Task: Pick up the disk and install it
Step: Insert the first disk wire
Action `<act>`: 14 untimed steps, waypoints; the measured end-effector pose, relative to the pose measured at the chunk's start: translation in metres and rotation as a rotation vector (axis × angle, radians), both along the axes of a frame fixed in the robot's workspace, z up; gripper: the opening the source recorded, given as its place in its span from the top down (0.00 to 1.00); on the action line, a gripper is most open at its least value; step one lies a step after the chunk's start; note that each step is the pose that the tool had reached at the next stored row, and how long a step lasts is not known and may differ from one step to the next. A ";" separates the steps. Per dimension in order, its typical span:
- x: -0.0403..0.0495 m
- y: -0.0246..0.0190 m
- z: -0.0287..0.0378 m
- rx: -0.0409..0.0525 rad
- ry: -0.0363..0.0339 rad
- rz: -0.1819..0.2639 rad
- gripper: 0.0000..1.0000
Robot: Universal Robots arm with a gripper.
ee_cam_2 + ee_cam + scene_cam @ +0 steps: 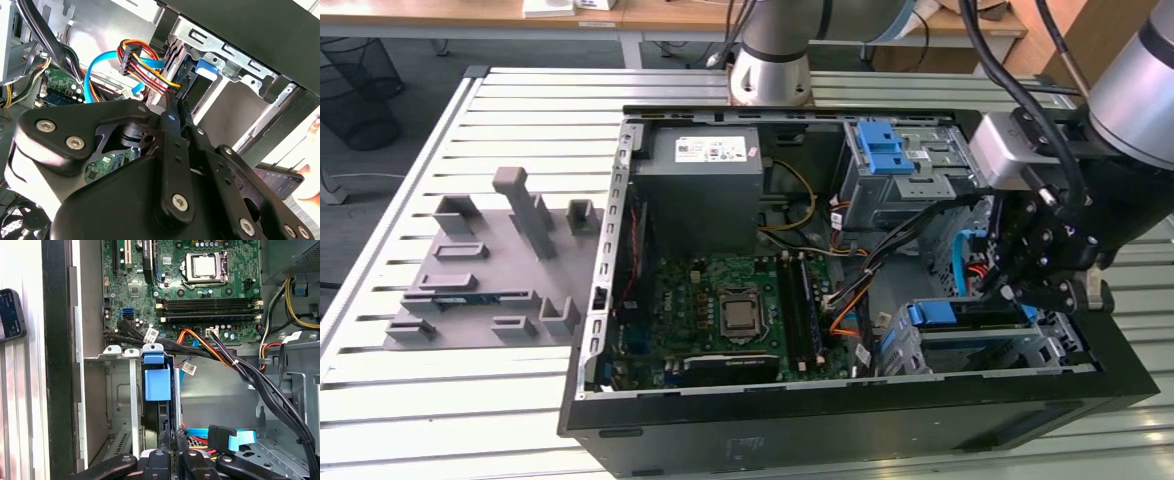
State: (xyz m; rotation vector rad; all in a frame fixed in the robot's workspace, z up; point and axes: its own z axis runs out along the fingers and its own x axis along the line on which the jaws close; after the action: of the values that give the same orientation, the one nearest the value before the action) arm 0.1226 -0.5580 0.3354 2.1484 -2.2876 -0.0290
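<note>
disk (156, 385) on edge in drive cage (120, 390), hand (172, 440) above

Disk (156, 385) mostly hidden in its bay (blue rail showing), pincer (170, 440) edge-cropped

A pale slatted metal bench (480, 400) spans the exterior view under bright, even light. Beyond its far edge lies a grey floor (414, 75), with a black wire-mesh bin (354, 90) at the exterior view's left and light wooden desks (667, 20) along the back.
</note>
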 end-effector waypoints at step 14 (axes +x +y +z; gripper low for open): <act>0.0011 -0.0006 0.0012 -0.0001 0.0082 0.000 0.84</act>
State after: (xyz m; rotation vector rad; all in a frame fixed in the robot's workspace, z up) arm 0.1237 -0.5586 0.3366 2.1438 -2.2835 -0.0376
